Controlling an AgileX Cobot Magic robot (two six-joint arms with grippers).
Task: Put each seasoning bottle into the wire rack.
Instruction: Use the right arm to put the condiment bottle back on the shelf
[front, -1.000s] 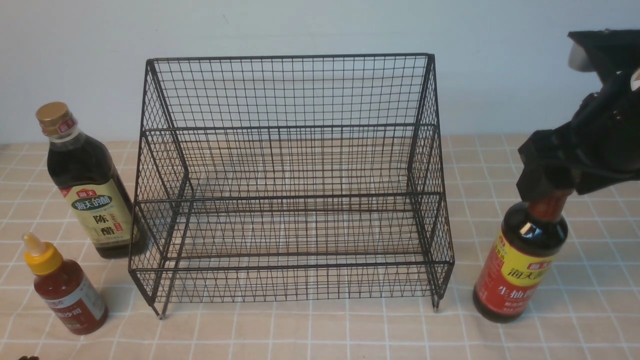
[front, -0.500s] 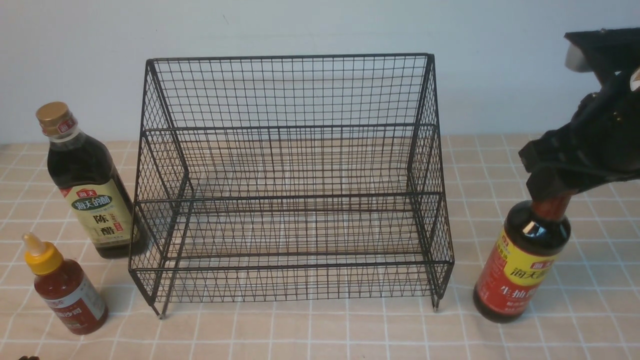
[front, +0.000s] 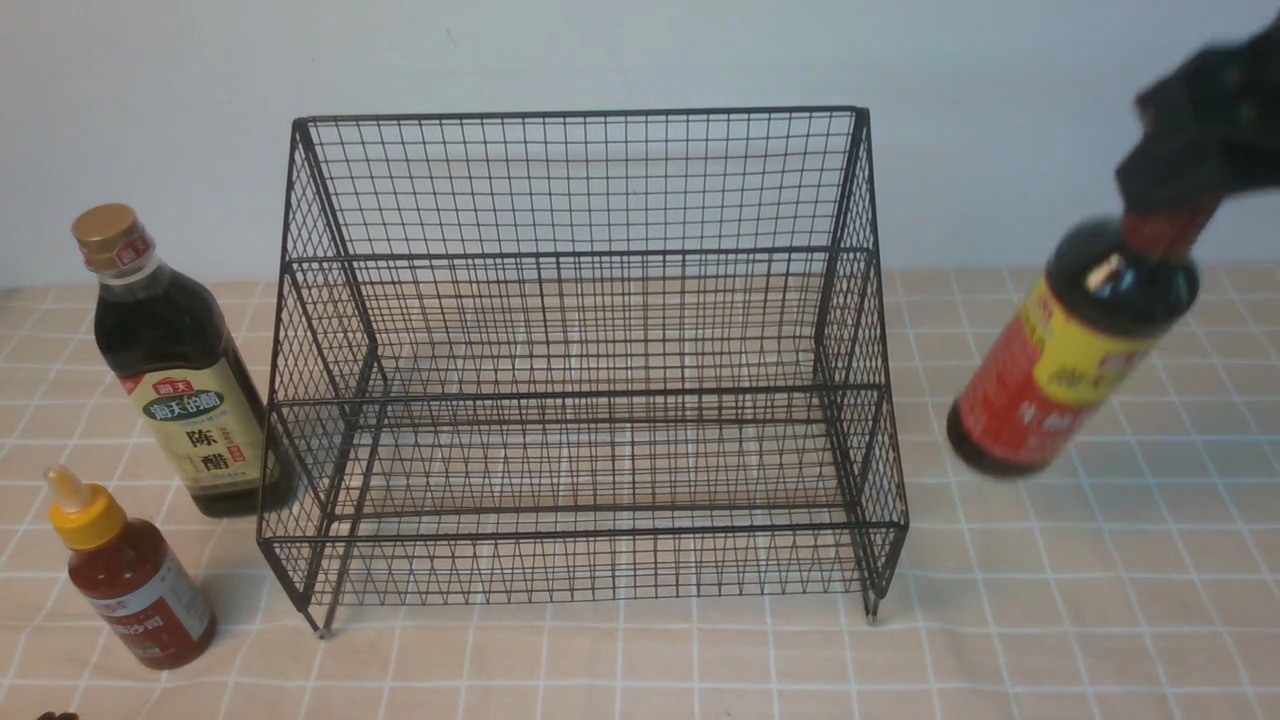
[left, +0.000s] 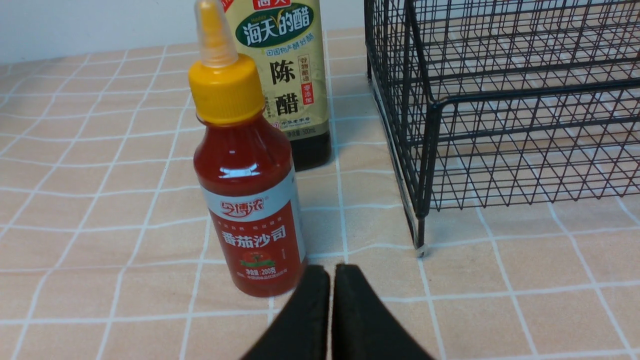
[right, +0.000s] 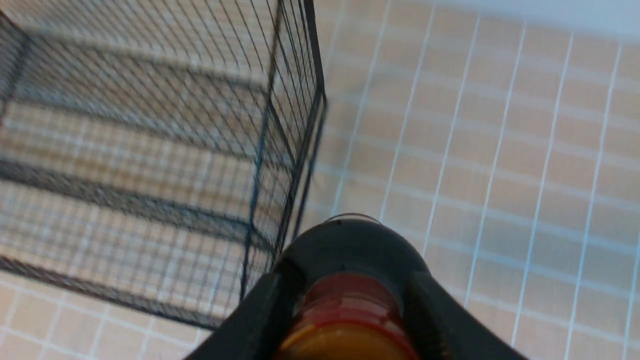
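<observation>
The right jaws squeeze the red neck of the tall dark bottle with a red-yellow label (front: 1060, 370), tilted in the air by the right edge of the table (front: 1100, 620), so carry it over the side of the big black wire rack (front: 580, 255) and lower it slowly.

The left tool (left: 331, 275) ends in two smooth, matte-black fingers (left: 307, 320) shaped like wedges narrowing to blunt tips, while the right tool (right: 347, 287) shows broader black fingers (right: 255, 325) with curved inner edges and appears as a blurred black bulk from the front.
</observation>
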